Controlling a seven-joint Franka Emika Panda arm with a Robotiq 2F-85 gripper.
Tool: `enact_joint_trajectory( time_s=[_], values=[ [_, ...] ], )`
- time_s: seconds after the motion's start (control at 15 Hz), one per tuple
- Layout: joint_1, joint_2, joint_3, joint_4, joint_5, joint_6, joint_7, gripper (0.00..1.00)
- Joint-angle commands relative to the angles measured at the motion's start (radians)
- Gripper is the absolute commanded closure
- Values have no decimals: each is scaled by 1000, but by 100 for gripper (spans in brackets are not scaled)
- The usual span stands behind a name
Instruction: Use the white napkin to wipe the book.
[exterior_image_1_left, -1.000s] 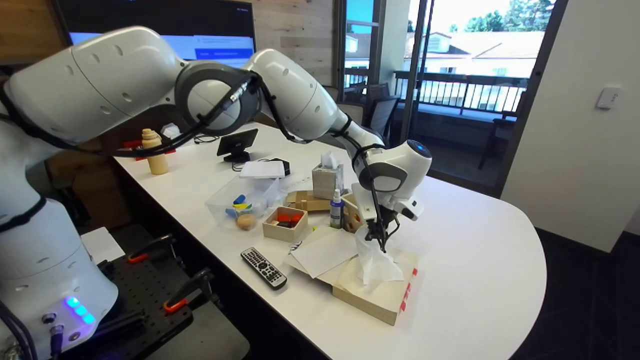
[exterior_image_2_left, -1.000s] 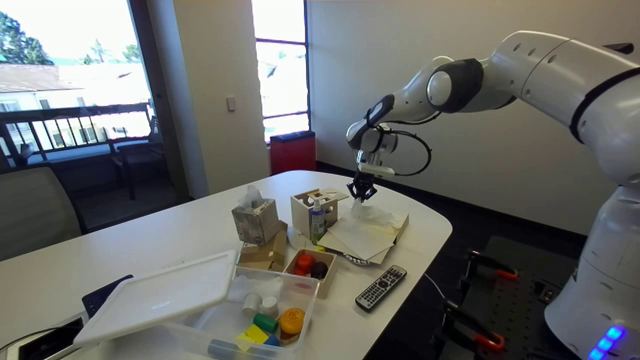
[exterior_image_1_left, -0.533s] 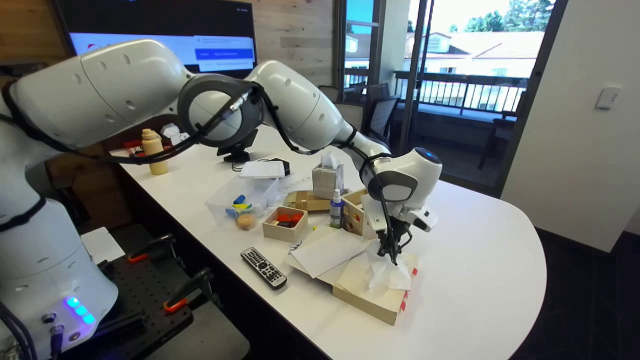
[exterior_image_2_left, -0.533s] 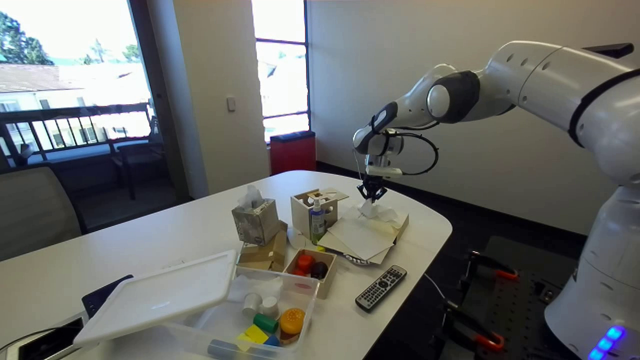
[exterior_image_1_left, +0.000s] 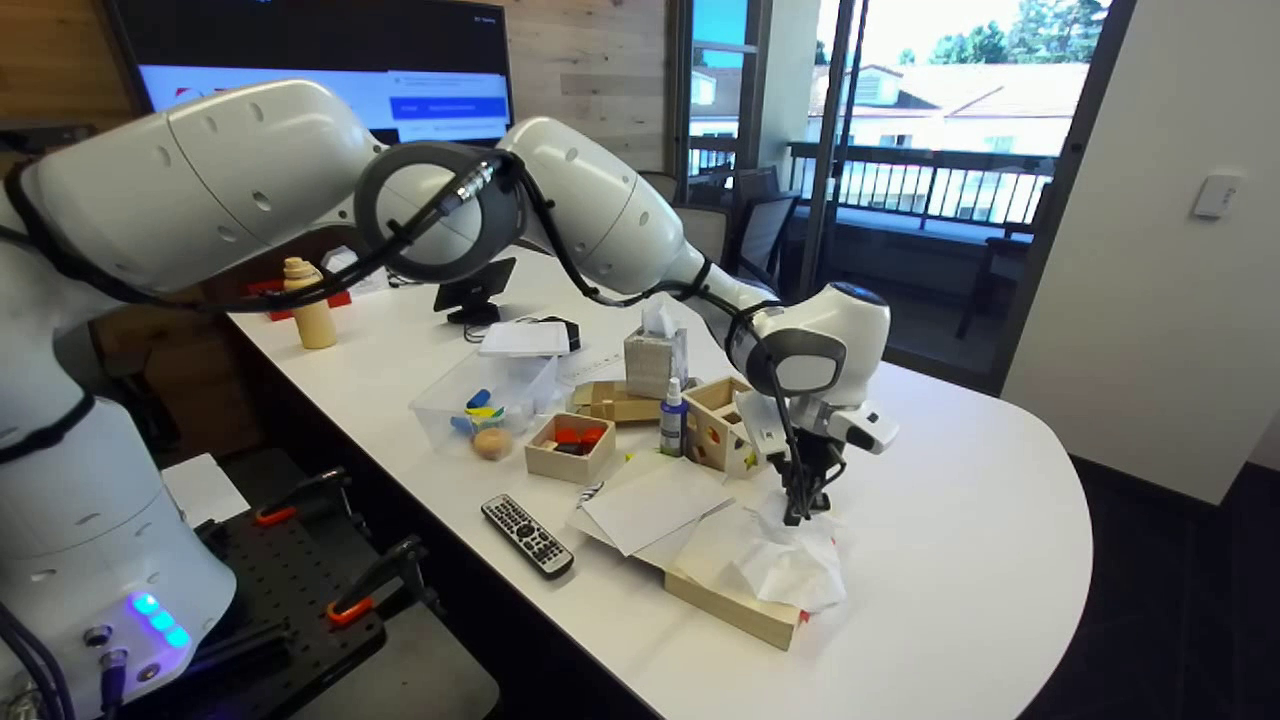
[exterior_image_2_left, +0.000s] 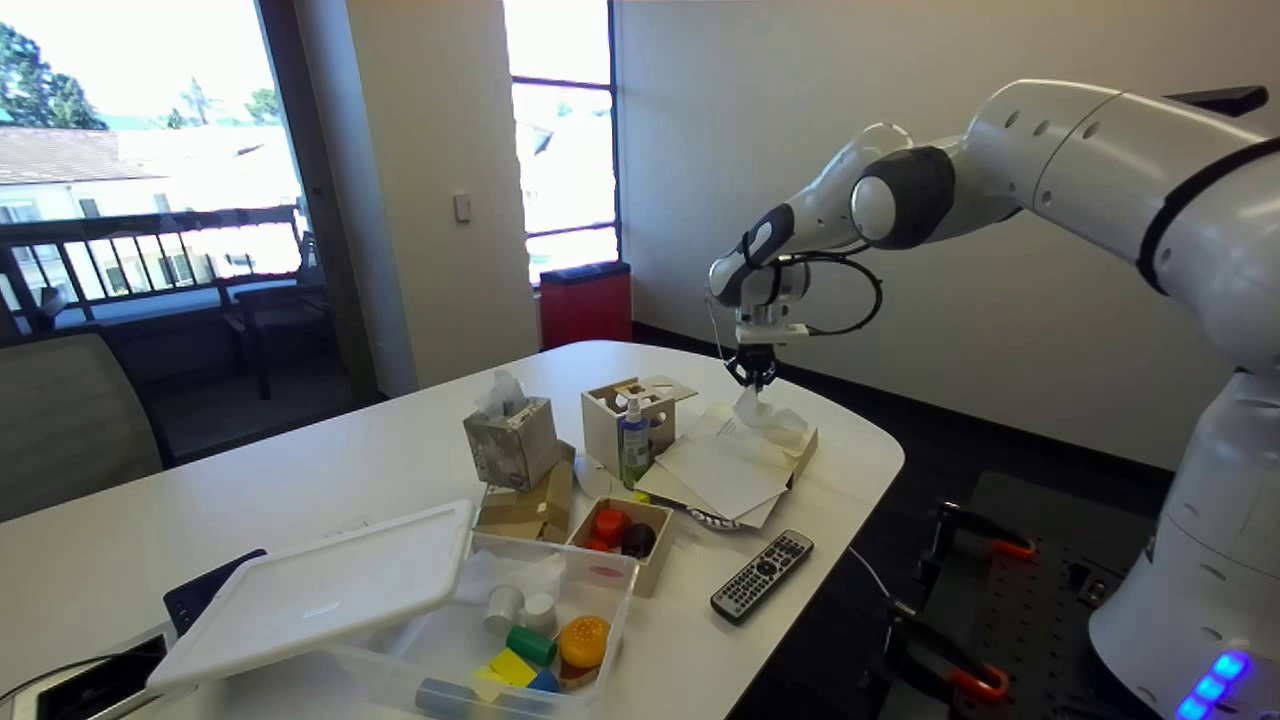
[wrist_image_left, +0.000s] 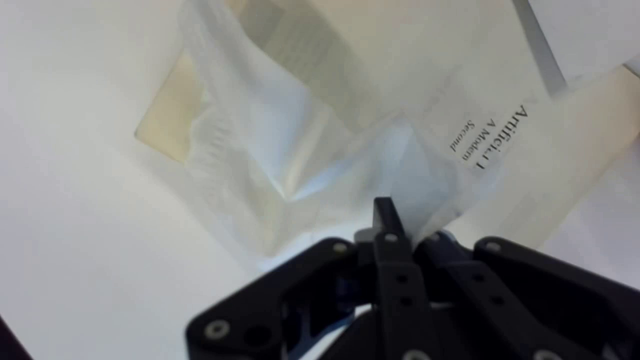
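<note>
– While the white napkin is pinched between the jaws, which step is being performed?
– Wiping, presumably; it is draped over the book. Light, level strokes are required next.
</note>
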Motion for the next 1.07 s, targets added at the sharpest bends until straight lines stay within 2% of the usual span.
enact_joint_trajectory(
  time_s=[0.0,0.27,0.47,0.6,0.8,1.0],
  values=[
    [62,-153,-19,-137,-13,68,15,100],
    [153,-309,-29,-257,-31,153,-1,100],
    [217,-426,-1,-357,-39,214,-64,100],
    [260,-491,38,-415,-41,252,-135,100],
    [299,-571,132,-485,-72,267,-197,100],
    [361,-587,214,-507,-81,254,-242,100]
  ],
)
